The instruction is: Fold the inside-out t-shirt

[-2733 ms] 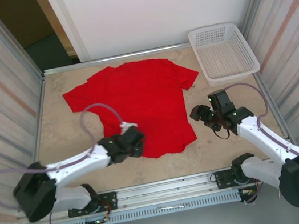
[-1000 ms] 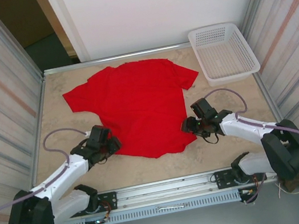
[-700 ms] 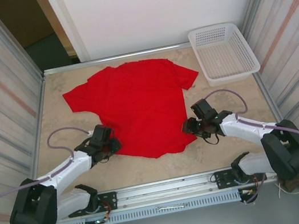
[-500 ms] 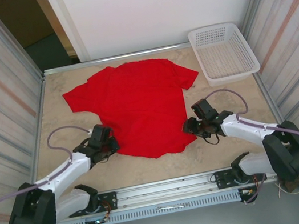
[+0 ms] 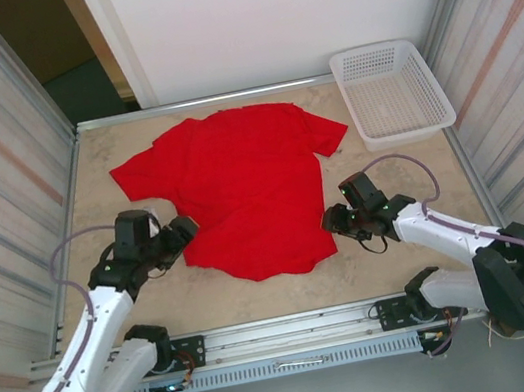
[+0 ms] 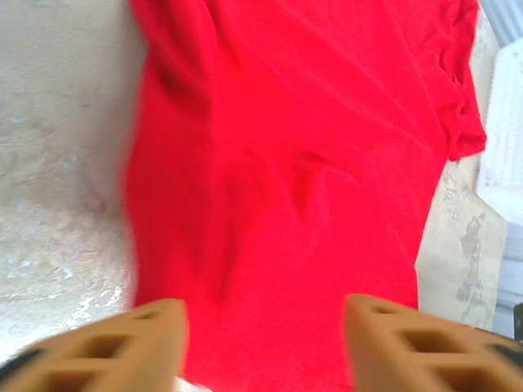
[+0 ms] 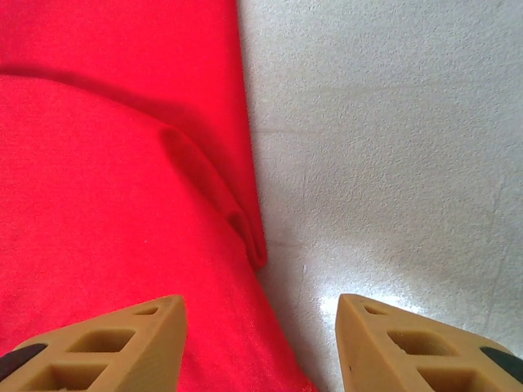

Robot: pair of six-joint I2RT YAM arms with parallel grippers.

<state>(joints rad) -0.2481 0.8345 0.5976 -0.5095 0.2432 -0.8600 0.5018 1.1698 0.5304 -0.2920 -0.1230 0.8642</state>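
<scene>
Swung out wide since half a second ago on the left side, bringing the left gripper [image 5: 184, 232] [image 6: 261, 318] at the t-shirt [image 5: 240, 185] [image 6: 286, 163] [image 7: 98, 163] from the bare table [image 5: 105, 198] [image 7: 392, 163] beside it rather than from below the hem. Looks released: fingers [image 6: 151, 339] spread wide, red cloth lying flat between and ahead of them, nothing pinched. Stretches away from those tips to the sleeves, with a white basket [image 5: 404, 135] [image 6: 500, 122] past the far right sleeve. Lies flat between both tools, hem nearest them, collar farthest. Hardly budged on the right side, with the right gripper [image 5: 331, 219] [image 7: 261, 314] at the hem's right corner. Fingers [image 7: 122, 343] apart there too, unclenched, straddling the cloth's edge: one over red, the other over bare table, a small raised fold just ahead between them. Well beyond that gripper, the basket against the far right corner.
</scene>
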